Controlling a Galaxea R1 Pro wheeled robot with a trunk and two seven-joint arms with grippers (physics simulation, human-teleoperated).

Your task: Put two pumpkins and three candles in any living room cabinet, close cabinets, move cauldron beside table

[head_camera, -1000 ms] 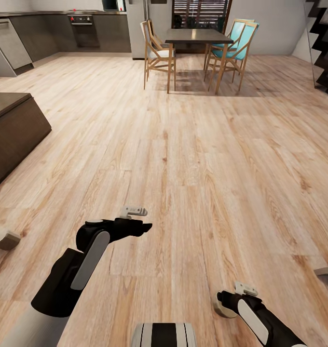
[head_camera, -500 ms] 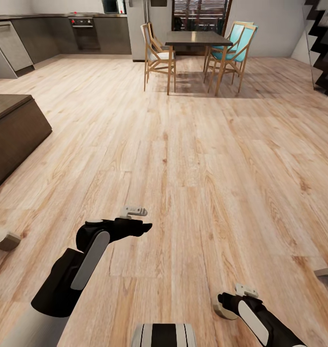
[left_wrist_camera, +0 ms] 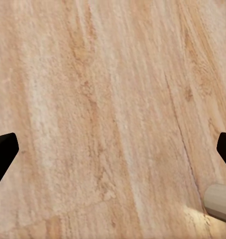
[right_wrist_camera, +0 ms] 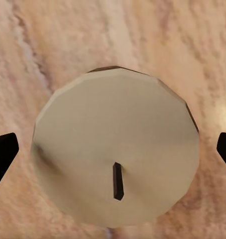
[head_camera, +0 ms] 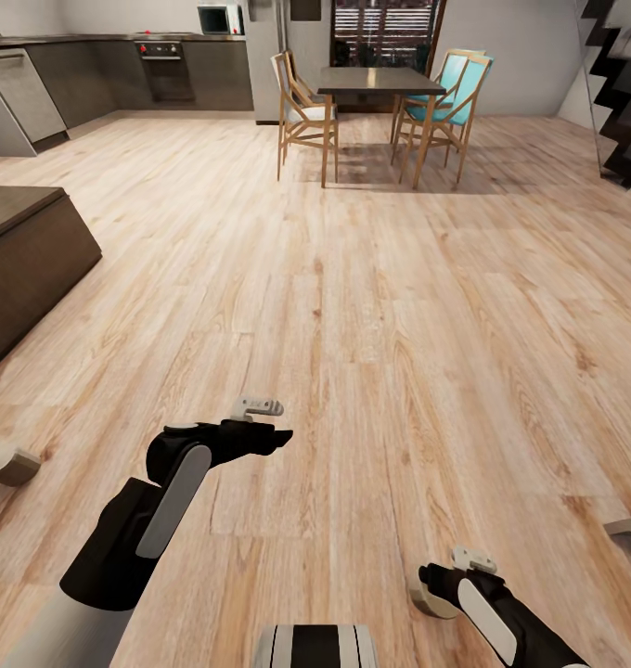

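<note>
Risks. A candle (right_wrist_camera: 116, 149) is seen end-on, wick up, between the right gripper's (right_wrist_camera: 113, 152) spread fingers (right_wrist_camera: 3, 152), with floor (head_camera: 371, 306) behind it. Whether it is held cannot be told: the dark tips sit wide at the frame edges, clear of the wax. If it is only loosely carried, it may be dropped or rolled away as the base travels. In the head view the same candle (head_camera: 433, 600) shows at the right wrist. The left gripper (left_wrist_camera: 113, 152) is open and empty over bare planks. A long drive is judged to remain, and the dark cabinet (head_camera: 28, 260) corner at left could be clipped by the left arm in turning.

Count.
- Candles: one sure, at the right gripper. Pale stubs low at left (head_camera: 9, 461) and at right (head_camera: 628, 525) cannot be identified.
- Cabinet: one, part seen, closed on the visible face.
- Dining table (head_camera: 379, 79): one; chairs (head_camera: 303, 102): at least three.
- Grippers: two.
</note>
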